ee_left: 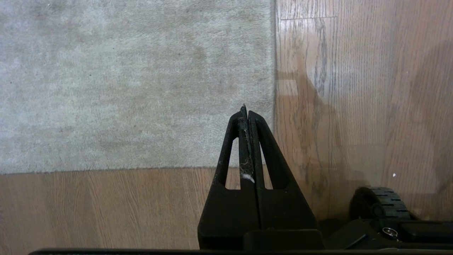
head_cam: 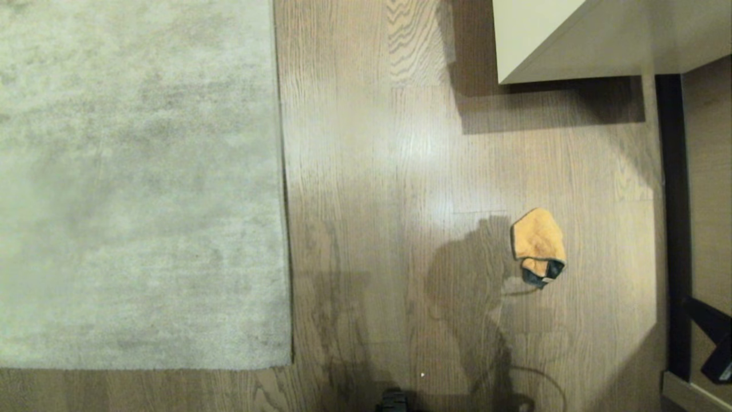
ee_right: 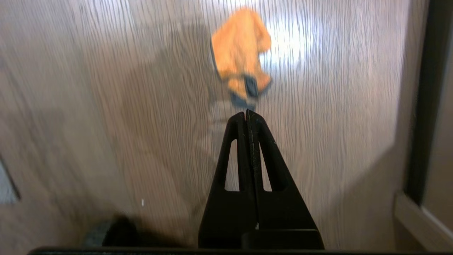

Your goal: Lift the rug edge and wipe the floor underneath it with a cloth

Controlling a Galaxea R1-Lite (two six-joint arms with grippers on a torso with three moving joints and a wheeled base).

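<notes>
Nearest the robot, the left gripper (ee_left: 246,112) hangs above the rug's near corner with its fingers pressed together and empty, a bit of lint stuck between them. The rug edge (head_cam: 281,171) lies flat on the floor (head_cam: 389,171), running straight away from that corner. To the right of the rug, well apart from it, the right gripper (ee_right: 246,114) is also closed and holds nothing. Just beyond its tips lies the crumpled orange cloth (head_cam: 537,243). Farther off, past the cloth, stands a pale cabinet (head_cam: 543,40).
</notes>
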